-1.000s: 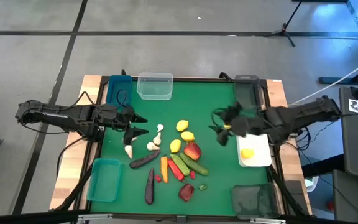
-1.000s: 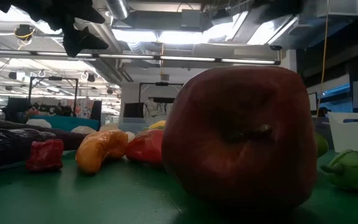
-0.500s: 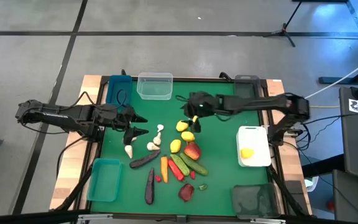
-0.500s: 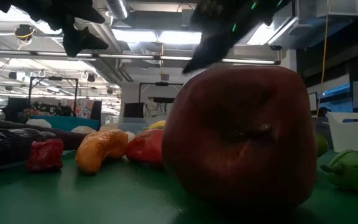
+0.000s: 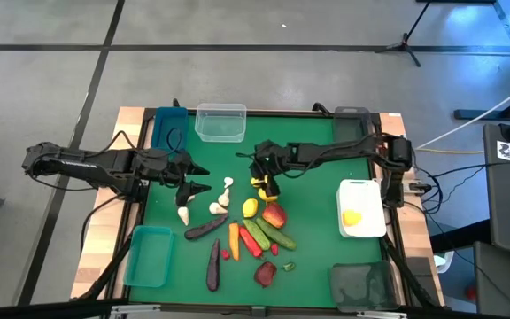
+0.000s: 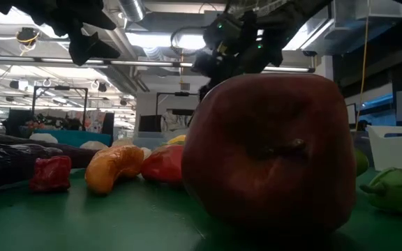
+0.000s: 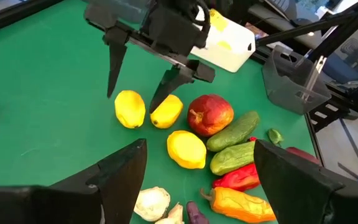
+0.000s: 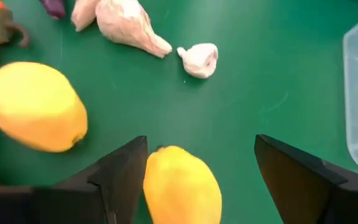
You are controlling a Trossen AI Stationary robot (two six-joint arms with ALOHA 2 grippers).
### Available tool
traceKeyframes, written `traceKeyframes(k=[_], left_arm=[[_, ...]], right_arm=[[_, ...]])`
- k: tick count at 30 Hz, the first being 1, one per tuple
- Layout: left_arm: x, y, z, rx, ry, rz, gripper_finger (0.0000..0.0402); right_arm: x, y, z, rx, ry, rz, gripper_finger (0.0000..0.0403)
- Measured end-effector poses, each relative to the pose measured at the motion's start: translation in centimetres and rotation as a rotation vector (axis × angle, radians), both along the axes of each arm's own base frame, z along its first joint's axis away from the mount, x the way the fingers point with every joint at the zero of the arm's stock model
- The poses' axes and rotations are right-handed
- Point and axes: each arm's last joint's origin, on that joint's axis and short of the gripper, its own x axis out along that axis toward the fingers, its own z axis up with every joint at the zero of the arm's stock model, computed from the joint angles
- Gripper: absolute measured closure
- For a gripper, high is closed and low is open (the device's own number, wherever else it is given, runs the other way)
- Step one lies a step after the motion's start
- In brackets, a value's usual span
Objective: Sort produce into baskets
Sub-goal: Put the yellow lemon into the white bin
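Note:
Toy produce lies on the green mat in a loose heap: three lemons (image 5: 259,182), (image 5: 267,193), (image 5: 250,207), a red apple (image 5: 274,213), cucumbers (image 5: 277,236), garlic (image 5: 227,186), eggplants (image 5: 206,228) and a dark red apple (image 5: 265,273). My right gripper (image 5: 263,171) is open and points down over the far lemon (image 8: 182,186). Its fingers (image 7: 112,68) stand on either side of that lemon without touching it. My left gripper (image 5: 204,177) is open and empty, left of the garlic.
Six baskets ring the mat: blue (image 5: 168,127), clear (image 5: 220,122) and dark (image 5: 352,128) at the far edge, teal (image 5: 148,255) and dark (image 5: 361,285) near. The white one (image 5: 367,197) at the right holds a lemon (image 5: 351,219). The dark red apple (image 6: 267,153) fills the low view.
My right gripper has swung from beside the white basket toward the table's left, reaching out over the middle of the mat. It now hangs over the far lemon, still open. The produce has not moved.

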Motion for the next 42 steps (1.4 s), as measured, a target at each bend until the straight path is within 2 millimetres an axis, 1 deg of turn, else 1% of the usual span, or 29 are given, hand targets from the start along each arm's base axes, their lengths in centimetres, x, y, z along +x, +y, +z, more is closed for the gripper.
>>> traceKeyframes(k=[8,13,18,22,25,29,32,37,38,42], left_arm=[[-0.1,0.0,-0.2,0.001,0.023,0.001,0.0112],[-0.1,0.0,-0.2,0.002,0.023,0.001,0.0112],[-0.1,0.0,-0.2,0.006,0.024,0.008,0.0112],[-0.1,0.1,-0.2,0.011,0.024,0.015,0.0112],[-0.1,0.1,-0.2,0.014,0.023,0.021,0.0112],[-0.1,0.1,-0.2,0.008,0.023,0.028,0.0112],[-0.1,0.1,-0.2,-0.009,0.022,0.036,0.0112],[-0.1,-0.1,-0.2,-0.018,0.021,0.027,0.0112],[-0.1,-0.2,-0.2,-0.022,0.021,0.026,0.0112],[-0.1,-0.2,-0.2,-0.032,0.02,0.028,0.0112]], right_arm=[[0.0,-0.3,-2.6,0.001,0.111,0.004,0.0109],[-0.1,-0.4,-3.8,0.009,0.156,0.002,0.0109],[-0.3,-0.7,-4.1,-0.02,0.196,-0.033,0.0109],[-0.9,-1.4,-3.9,-0.061,0.236,-0.055,0.0109],[-1.1,-1.9,-3.9,-0.058,0.247,-0.061,0.0109],[-1.1,-1.9,-3.9,-0.023,0.247,-0.068,0.0111],[-1.1,-1.8,-3.9,-0.014,0.247,-0.099,0.0134],[-1.1,-1.8,-4.0,0.015,0.244,-0.145,0.0221],[-1.1,-1.9,-4.0,0.017,0.24,-0.16,0.0233],[-0.8,-2.0,-3.9,0.027,0.213,-0.195,0.0233]])
